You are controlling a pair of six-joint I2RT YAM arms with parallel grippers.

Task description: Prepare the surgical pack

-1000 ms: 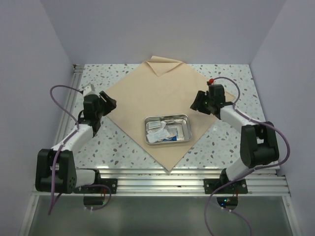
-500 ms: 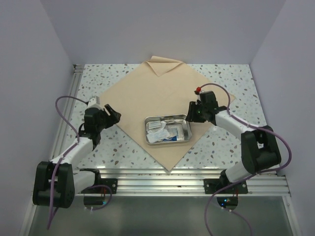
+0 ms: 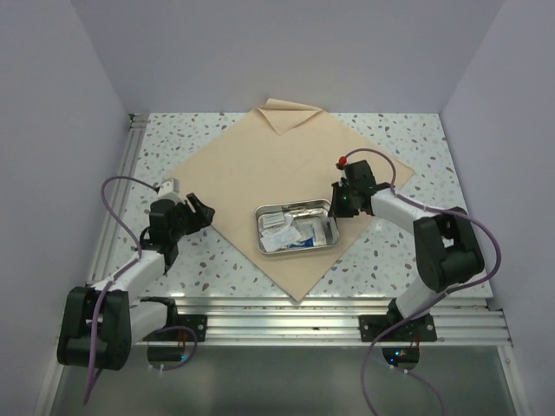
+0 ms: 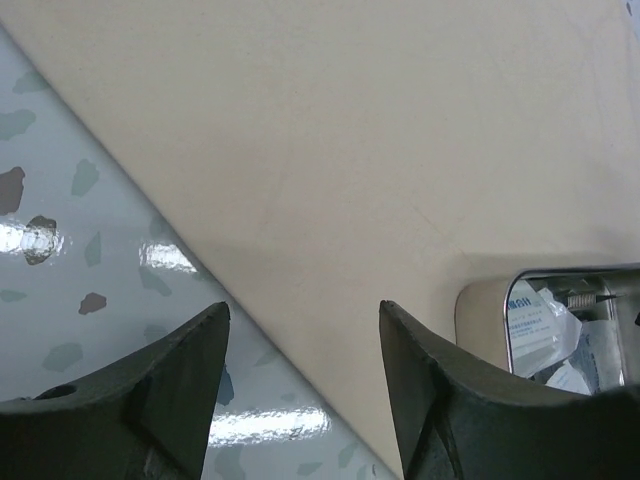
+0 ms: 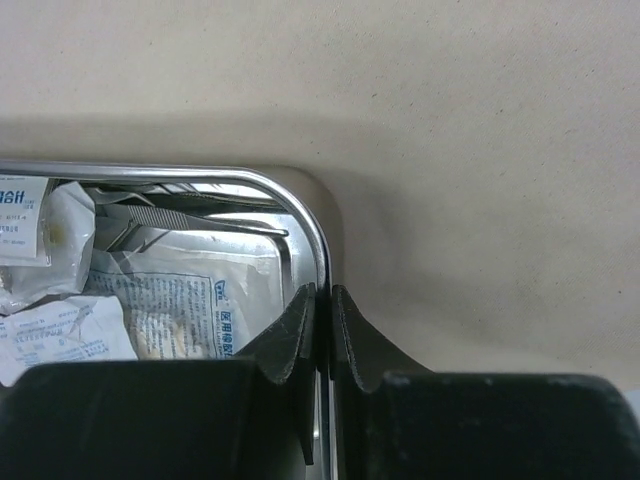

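Note:
The beige wrap sheet lies as a diamond on the speckled table, its far corner folded over. On its near part stands the steel tray, holding white sachets and thin steel tools. My right gripper is at the tray's right end. In the right wrist view this gripper is shut on the tray rim, one finger inside and one outside; tweezers and a sachet lie inside. My left gripper hangs open over the wrap's left edge, nothing between its fingers.
Purple cables loop off both wrists. An aluminium rail runs along the table's left side and another along the near edge. Pale walls close in the back and both sides. The tray's corner shows at the right of the left wrist view.
My right gripper has come nearer and down to the tray and shut on its rim. My left gripper has drawn nearer along the wrap's left edge, still open.

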